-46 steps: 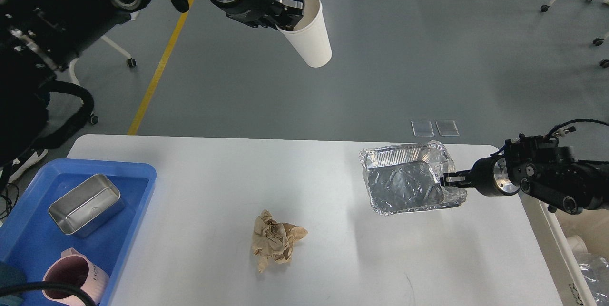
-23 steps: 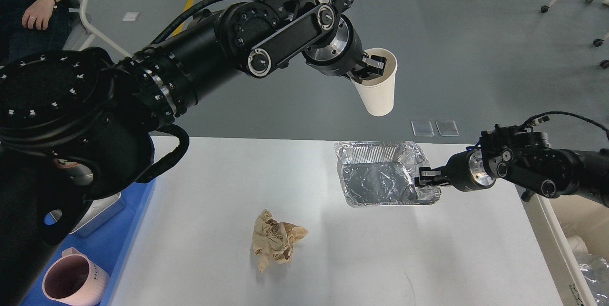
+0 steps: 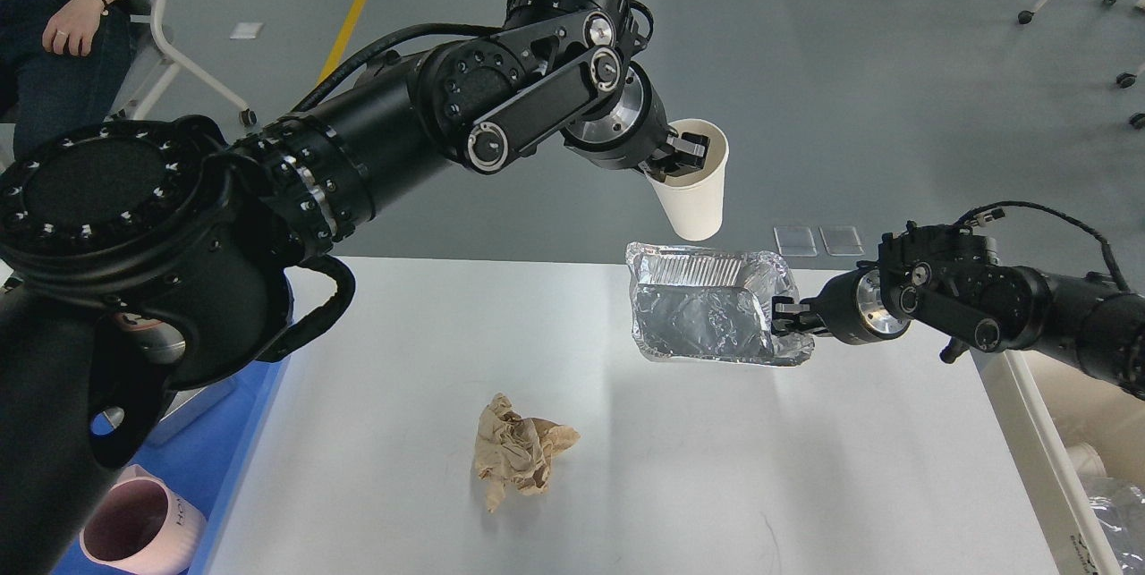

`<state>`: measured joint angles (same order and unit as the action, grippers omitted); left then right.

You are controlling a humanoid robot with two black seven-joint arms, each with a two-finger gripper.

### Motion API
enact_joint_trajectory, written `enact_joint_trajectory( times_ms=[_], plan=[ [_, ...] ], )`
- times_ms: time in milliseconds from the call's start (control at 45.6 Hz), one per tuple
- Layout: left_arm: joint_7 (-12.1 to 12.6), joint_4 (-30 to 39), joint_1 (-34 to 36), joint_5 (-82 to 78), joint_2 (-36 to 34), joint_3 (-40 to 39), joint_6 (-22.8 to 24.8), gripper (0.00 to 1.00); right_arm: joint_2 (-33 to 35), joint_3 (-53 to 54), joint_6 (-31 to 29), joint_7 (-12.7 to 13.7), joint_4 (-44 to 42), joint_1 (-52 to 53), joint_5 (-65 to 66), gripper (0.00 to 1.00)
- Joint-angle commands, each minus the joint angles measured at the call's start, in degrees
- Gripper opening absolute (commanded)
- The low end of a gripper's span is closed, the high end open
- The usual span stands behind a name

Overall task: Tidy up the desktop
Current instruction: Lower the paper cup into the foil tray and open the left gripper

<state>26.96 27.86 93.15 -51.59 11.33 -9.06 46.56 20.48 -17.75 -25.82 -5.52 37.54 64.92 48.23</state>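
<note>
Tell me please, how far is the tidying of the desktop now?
Partly done: a pink mug sits on the blue tray. In hand: the left end effector holds a white paper cup, the right end effector grips the foil container. Left: the crumpled brown paper lies on the desktop.

You have the desktop spread flat ahead of you: a large, glossy white rectangular top with rounded corners at its far edge, seen from above and running from the bottom of the view up to the grey floor beyond. Its surface is smooth and bright, with soft reflections and shadows across it and a faint thin mark near the lower right. Much of its left side is hidden from you behind the black arm
</note>
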Motion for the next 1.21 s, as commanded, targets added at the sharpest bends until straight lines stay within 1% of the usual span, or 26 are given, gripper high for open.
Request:
enact_joint_trajectory(
  times_ms=[0,176,241,329,570,702,987,1185],
  plan=[
    [0.03,0.00,-1.21,-0.18,0.01,0.09,-0.41,0.00,-0.09,0.00,-0.11,1.21,-0.10,0.99,-0.59,0.00],
    [0.12,0.00,-3.59,-0.44,0.01,1.06,-1.38,0.00,-0.09,0.00,-1.16,1.83,-0.10,2.31,-1.39,0.00],
    [0.12,0.08,-4.64,-0.35,0.01,2.02,-2.69,0.00,-0.27,0.00,-1.16,2.18,-0.01,2.49,-1.39,0.00],
    [0.12,0.17,-5.52,-0.35,0.01,2.03,-3.93,0.00,-0.88,0.00,-1.16,2.18,-0.01,2.84,-1.39,0.00],
    [0.12,0.17,-7.01,-0.35,0.01,2.12,-5.33,0.00,-1.15,0.09,-1.34,2.18,1.39,3.81,-1.56,0.00],
    [0.12,0.17,-7.19,-0.35,0.01,2.47,-5.51,0.00,-1.06,0.00,-1.87,2.09,4.64,4.95,-1.56,0.00],
    [0.12,0.17,-7.63,-0.35,0.01,2.56,-5.69,0.00,-1.24,-0.09,-2.04,2.09,8.51,5.74,-1.56,0.00],
    [0.20,0.17,-7.98,-0.35,0.01,2.56,-5.69,0.00,-2.20,-0.09,-2.04,2.09,7.99,6.71,-1.82,0.00]
  ],
)
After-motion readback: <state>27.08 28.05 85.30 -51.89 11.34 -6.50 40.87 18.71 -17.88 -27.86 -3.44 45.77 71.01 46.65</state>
